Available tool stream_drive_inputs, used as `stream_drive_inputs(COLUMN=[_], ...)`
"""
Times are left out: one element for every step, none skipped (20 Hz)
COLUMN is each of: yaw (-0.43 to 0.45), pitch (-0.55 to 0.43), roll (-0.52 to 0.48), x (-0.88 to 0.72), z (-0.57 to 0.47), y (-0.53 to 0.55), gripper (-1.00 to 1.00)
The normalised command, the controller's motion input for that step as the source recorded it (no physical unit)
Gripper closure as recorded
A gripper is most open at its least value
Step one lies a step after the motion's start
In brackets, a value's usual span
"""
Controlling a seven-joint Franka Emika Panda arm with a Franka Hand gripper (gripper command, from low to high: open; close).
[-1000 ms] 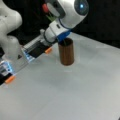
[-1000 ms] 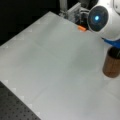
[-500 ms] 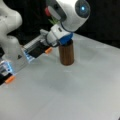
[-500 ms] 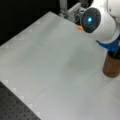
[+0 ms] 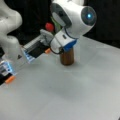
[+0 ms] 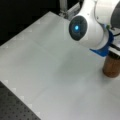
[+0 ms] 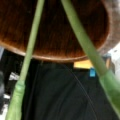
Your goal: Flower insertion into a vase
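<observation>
The work stood at the insertion itself. In a front view the gripper point(image 5: 63, 44) hung right over the vase point(image 5: 67, 57), close on its top, so that the mouth was hidden beneath the hand. The brown vase stood upright on the white table point(image 5: 75, 97), toward a front view's top and middle. In a front view the vase point(image 6: 112, 67) sat at the right edge, under the arm's blue collar point(image 6: 103, 48).

The wrist view looked down into the vase point(image 7: 62, 53), whose dark round mouth filled the upper part. Two green stems point(image 7: 31, 47) crossed its rim and ran into the opening, one on the left and a thicker one on the right. So the lower ends of the stems appeared to be inside the mouth already, though how deep they reached could not be seen. A red flower head point(image 5: 49, 26) showed high behind the hand, well above the vase, with a bit of green beside it.

The fingers themselves did not show, so whether they pinched the stems or stood spread could not be told. As a judgement, this step demanded that the stems stay inside the rim and the vase stay upright.
</observation>
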Motion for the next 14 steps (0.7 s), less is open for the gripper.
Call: stream_drive_inputs(yaw=[0.202,0.200,0.197,0.194,0.185,0.173,0.167,0.150,0.143,0.137,0.139,0.138,0.134,0.093], pitch=[0.178,0.161,0.158,0.164,0.066,0.011,0.007,-0.099,-0.109,-0.142,-0.167,-0.227,-0.215,-0.262], roll=[-0.030,-0.046,-0.052,-0.054,-0.098,-0.124,-0.130,-0.156,-0.158,-0.171,-0.201,-0.242,-0.245,-0.246], x=[0.38,0.41,0.42,0.42,0.43,0.46,0.46,0.47,0.45,0.46,0.46,0.48,0.46,0.47], z=[0.13,0.14,0.14,0.12,0.11,0.10,0.09,0.08,0.06,0.05,0.04,0.02,0.00,-0.02], y=[-0.08,-0.08,-0.08,-0.08,-0.08,-0.07,-0.07,-0.06,-0.05,-0.05,-0.04,-0.02,0.00,0.02], gripper=[-1.00,-1.00,-1.00,-1.00,-1.00,-1.00,-1.00,-1.00,-1.00,-1.00,-1.00,-1.00,-1.00,-1.00])
